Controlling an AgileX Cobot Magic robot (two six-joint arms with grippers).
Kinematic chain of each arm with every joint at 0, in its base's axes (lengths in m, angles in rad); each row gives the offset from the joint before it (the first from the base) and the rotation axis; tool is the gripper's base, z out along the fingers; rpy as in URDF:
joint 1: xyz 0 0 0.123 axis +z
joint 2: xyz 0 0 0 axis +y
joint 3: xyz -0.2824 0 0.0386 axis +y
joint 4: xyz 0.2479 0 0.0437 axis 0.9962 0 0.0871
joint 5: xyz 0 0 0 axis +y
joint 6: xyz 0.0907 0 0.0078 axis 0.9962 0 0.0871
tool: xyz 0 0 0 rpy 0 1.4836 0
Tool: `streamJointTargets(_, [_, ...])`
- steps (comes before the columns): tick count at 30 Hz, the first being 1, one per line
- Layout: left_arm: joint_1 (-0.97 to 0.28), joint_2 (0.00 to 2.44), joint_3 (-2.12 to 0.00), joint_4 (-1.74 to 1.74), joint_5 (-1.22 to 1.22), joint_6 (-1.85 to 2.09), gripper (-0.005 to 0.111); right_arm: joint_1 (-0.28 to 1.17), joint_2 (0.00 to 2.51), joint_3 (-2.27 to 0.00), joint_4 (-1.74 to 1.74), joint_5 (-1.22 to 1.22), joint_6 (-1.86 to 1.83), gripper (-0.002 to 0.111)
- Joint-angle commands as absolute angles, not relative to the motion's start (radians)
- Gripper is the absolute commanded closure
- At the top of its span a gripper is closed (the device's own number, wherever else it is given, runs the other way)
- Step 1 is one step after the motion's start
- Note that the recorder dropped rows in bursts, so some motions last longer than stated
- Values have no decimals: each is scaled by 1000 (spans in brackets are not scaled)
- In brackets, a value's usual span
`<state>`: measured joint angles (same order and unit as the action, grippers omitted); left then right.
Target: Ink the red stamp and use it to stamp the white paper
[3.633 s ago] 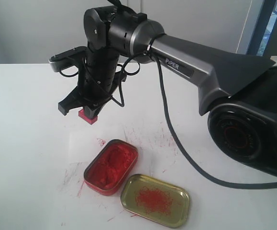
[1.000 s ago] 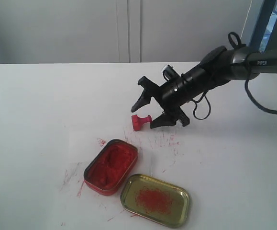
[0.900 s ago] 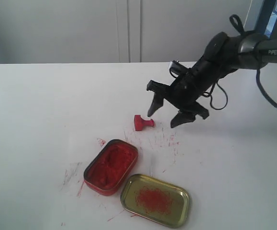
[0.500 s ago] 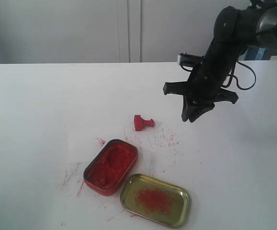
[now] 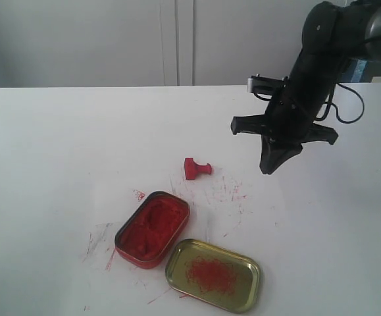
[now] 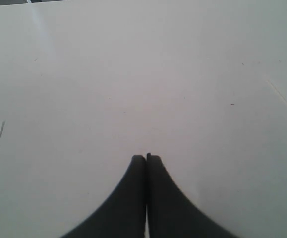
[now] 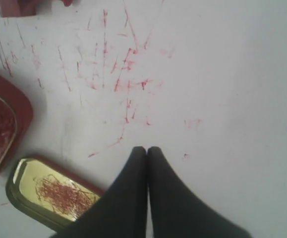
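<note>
Exterior view: right gripper (image 5: 272, 164) has released the red stamp (image 5: 195, 168) and withdrawn, fingers pressed together. The stamp lies tipped by the red marks on the white paper (image 5: 220, 197), so stamping appears finished. Left gripper (image 6: 146, 158) fingers are likewise together.

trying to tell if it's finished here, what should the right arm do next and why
Probably keep drawing the right claw back and up: it is shut, empty and clear of the red stamp, which lies tipped on its side by red marks on the white paper.

One stamp (image 5: 195, 168), one tin (image 5: 131, 257), one lid (image 5: 182, 257)
</note>
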<state>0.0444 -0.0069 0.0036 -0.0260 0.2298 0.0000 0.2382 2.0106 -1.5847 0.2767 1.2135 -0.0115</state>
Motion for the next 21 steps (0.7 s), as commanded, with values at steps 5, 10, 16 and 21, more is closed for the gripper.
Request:
streamJointTargets(5, [47, 0, 0, -25, 232, 0, 107, 158, 1894, -1407, 262, 1221, -44, 108])
streamJointTargets(10, [47, 0, 0, -25, 232, 0, 107, 90, 1817, -1320, 240, 1221, 17, 108])
streamJointTargets(16, [47, 0, 0, -25, 232, 0, 107, 67, 1666, -1221, 36, 1200, 156, 108])
streamJointTargets(21, [47, 0, 0, -25, 232, 0, 107, 67, 1525, -1143, -22, 1130, 187, 108])
